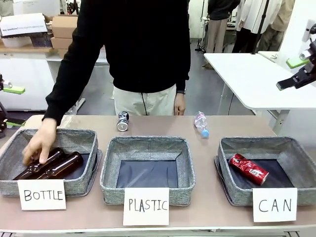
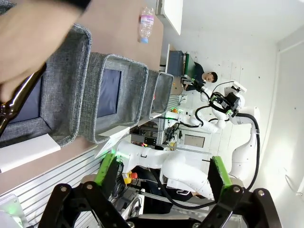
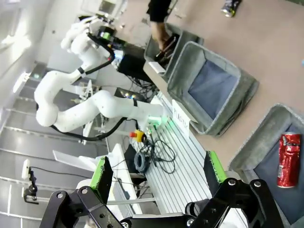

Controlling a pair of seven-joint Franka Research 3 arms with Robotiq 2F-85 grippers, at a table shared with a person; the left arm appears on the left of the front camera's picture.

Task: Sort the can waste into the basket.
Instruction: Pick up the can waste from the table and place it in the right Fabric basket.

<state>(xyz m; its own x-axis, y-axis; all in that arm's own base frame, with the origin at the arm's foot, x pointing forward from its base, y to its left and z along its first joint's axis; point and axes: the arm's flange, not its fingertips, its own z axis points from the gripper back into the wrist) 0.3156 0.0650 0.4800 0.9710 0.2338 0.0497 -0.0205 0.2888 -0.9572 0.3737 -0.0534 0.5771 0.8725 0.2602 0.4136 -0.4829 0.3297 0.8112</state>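
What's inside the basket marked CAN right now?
Inside the CAN basket lies one crushed red can on the dark lining, toward its left side. The near wall and white card cover the front strip of its floor.

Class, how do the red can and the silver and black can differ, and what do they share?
Place: the red can lies inside the CAN basket; the silver and black can lies on the table beyond the PLASTIC basket.
Pose: the red can shows its long side; the silver and black can points an end at the front camera.
Shared: both are small drink cans lying down.
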